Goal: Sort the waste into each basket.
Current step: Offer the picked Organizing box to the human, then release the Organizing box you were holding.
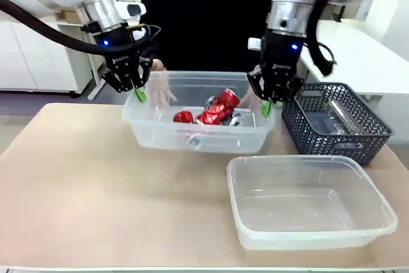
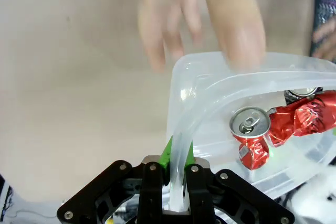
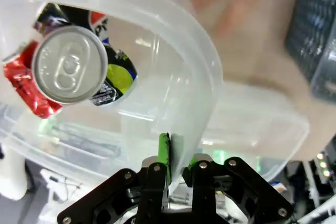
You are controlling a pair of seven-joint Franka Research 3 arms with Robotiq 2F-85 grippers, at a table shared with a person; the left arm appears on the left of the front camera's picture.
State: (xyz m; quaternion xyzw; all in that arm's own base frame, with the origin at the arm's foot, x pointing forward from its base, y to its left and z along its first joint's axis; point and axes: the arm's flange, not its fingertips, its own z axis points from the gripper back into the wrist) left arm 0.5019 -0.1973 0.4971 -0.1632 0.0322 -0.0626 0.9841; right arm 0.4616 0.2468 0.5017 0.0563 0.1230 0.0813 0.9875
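Observation:
A clear basket (image 1: 153, 133) is held up over the back of the table with several crushed red cans (image 1: 217, 110) inside. My left gripper (image 1: 139, 94) is shut on the rim at its left end, and my right gripper (image 1: 267, 107) is shut on the rim at its right end. In the left wrist view my gripper (image 2: 177, 169) pinches the thin rim (image 2: 236, 77), with a red can (image 2: 251, 135) just beyond. The right wrist view has my gripper (image 3: 176, 167) clamped on the rim (image 3: 199, 61), near a silver-topped can (image 3: 68, 64). The basket is off the table.
A second clear basket (image 1: 307, 238) sits empty at the front right. A dark grey slotted basket (image 1: 358, 139) stands to the right, close to my right gripper. The person's hands (image 1: 160, 87) rest at the held basket's far side, blurred.

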